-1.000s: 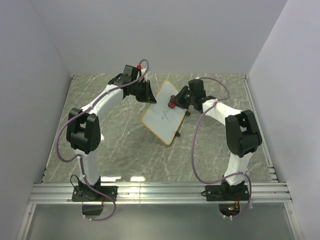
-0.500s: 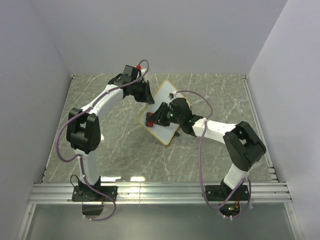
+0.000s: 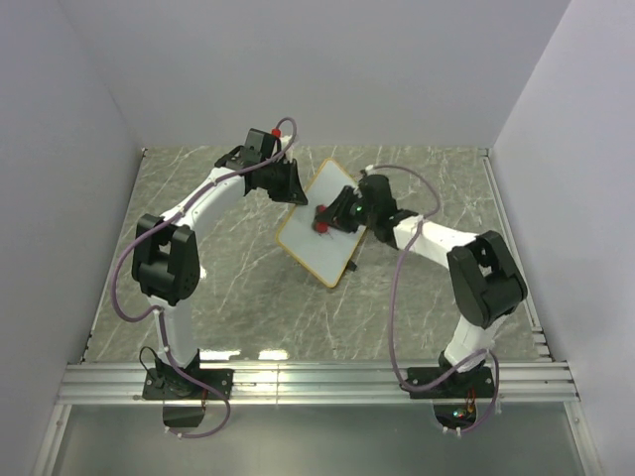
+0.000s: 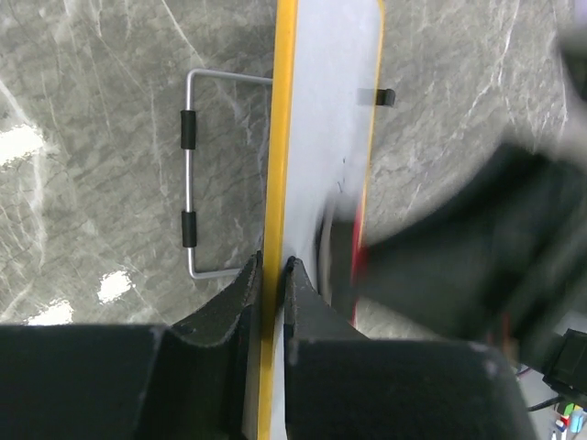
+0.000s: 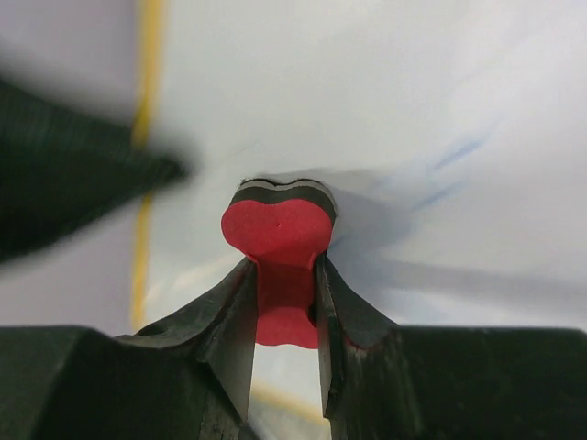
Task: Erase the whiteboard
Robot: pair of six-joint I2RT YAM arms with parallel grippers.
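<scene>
The whiteboard (image 3: 314, 250), white with a thin yellow frame, stands tilted at the middle of the table. My left gripper (image 3: 295, 192) is shut on its upper-left edge; in the left wrist view the yellow frame (image 4: 280, 137) runs between the closed jaws of that gripper (image 4: 273, 267). My right gripper (image 3: 330, 217) is shut on a red bow-shaped eraser (image 3: 321, 221). In the right wrist view the eraser (image 5: 278, 231) sits pinched in that gripper (image 5: 282, 268), its dark felt face pressed on the whiteboard (image 5: 367, 82). Faint blue strokes (image 5: 457, 152) show to its right.
A bent wire stand (image 4: 189, 174) with black sleeves lies on the marble table (image 3: 228, 288) behind the board. A small black tab (image 4: 385, 95) sticks out of the board's lower-right edge. White walls close three sides; a metal rail (image 3: 317, 382) runs along the near edge.
The right gripper swept the eraser from the board's upper right down to its lower left, then came back up to the middle. The left gripper and the board stayed put.
</scene>
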